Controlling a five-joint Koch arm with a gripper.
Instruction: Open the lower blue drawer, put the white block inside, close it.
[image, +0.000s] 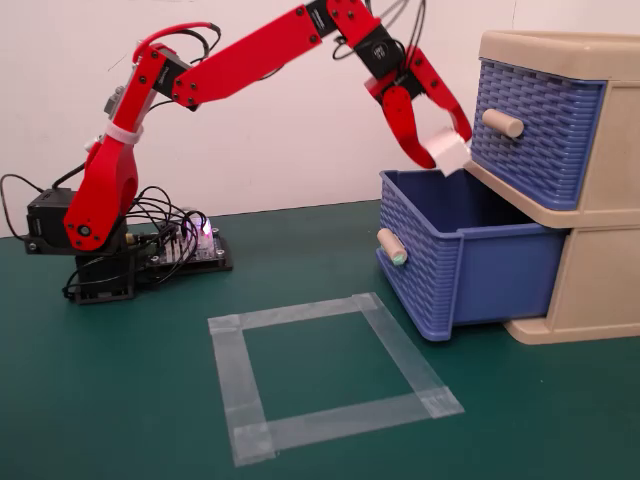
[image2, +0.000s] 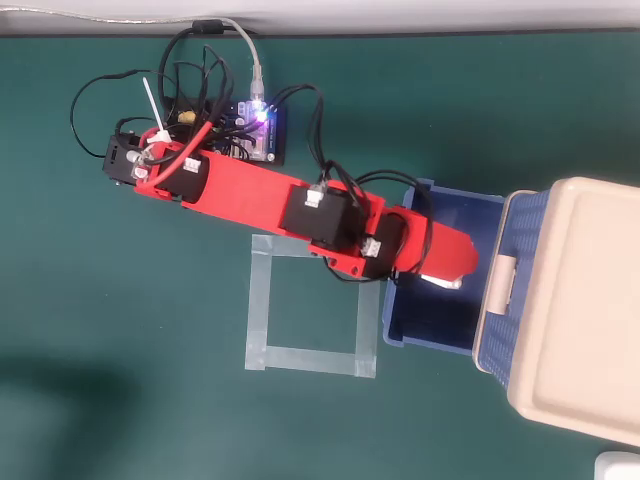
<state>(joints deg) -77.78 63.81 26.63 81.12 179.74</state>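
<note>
The lower blue drawer of the beige cabinet stands pulled open, its mint-tipped knob facing left in the fixed view. It shows from above in the overhead view. My red gripper is shut on the white block and holds it just above the open drawer's middle, in front of the upper blue drawer. In the overhead view the gripper hangs over the drawer's inside, and only a sliver of the white block shows under it.
A square of clear tape marks the green mat in front of the drawer. The arm's base and a lit circuit board with loose cables sit at the far left. The upper drawer's plain beige knob sticks out close to the gripper.
</note>
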